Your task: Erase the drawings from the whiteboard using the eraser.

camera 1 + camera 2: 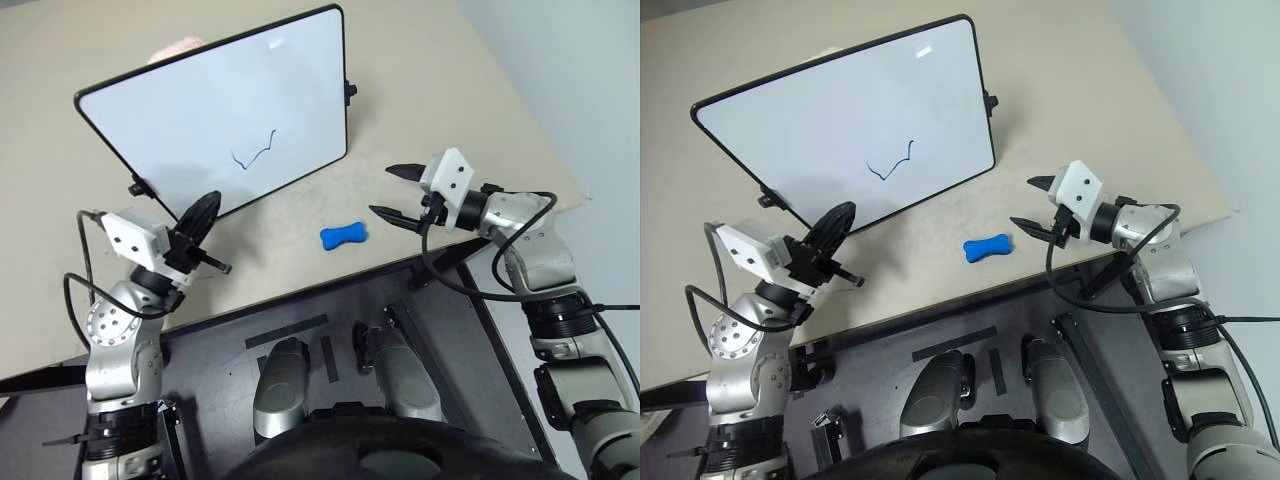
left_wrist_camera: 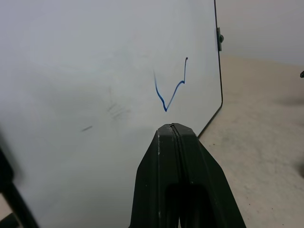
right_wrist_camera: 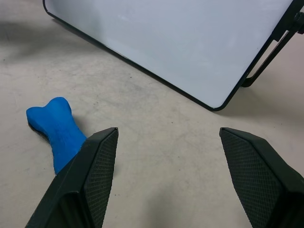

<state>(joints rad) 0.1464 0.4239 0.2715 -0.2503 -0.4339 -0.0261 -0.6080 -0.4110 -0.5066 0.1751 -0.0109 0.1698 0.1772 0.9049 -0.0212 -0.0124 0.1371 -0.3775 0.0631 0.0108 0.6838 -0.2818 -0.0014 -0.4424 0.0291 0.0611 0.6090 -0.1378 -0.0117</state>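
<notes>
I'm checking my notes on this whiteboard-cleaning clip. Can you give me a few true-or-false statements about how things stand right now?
1. The eraser lies on the table. True.
2. The right end effector is shut on the eraser. False: it is open, with nothing between its fingers.
3. The drawing is on the whiteboard. True.
4. The left end effector is open wide. False: its fingers are pressed together.
5. The eraser is red. False: it is blue.

Head pair high over whiteboard (image 1: 215, 110); wrist views close, sharing it.
</notes>
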